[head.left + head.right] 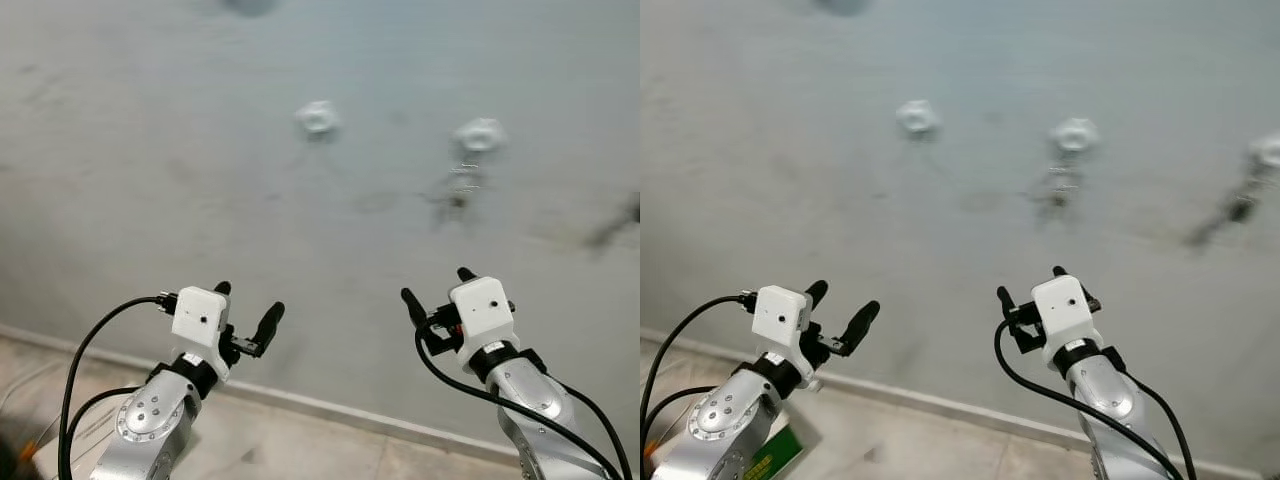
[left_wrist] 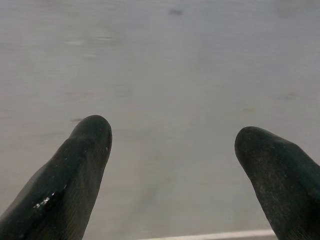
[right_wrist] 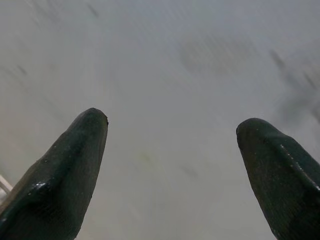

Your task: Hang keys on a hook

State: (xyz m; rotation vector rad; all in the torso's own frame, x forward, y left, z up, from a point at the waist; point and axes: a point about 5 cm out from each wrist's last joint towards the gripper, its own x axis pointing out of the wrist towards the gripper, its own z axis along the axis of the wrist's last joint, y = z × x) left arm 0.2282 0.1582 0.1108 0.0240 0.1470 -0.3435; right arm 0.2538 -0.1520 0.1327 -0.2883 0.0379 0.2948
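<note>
While both arms are raised toward a grey wall (image 1: 150,150), the left claw (image 1: 246,308) and right claw (image 1: 437,289) gape empty. Keys (image 1: 458,190) dangle blurred from a white hook (image 1: 479,134); another hook (image 1: 318,117) sits bare. No writing is legible.

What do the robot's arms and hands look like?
Both arms are shiny silver metal tubes with round screw-dotted joints. Each wrist carries a small white box and a black collar. The left gripper and right gripper each have two long black fingers with rounded tips. Black cables loop out beside each arm.
</note>
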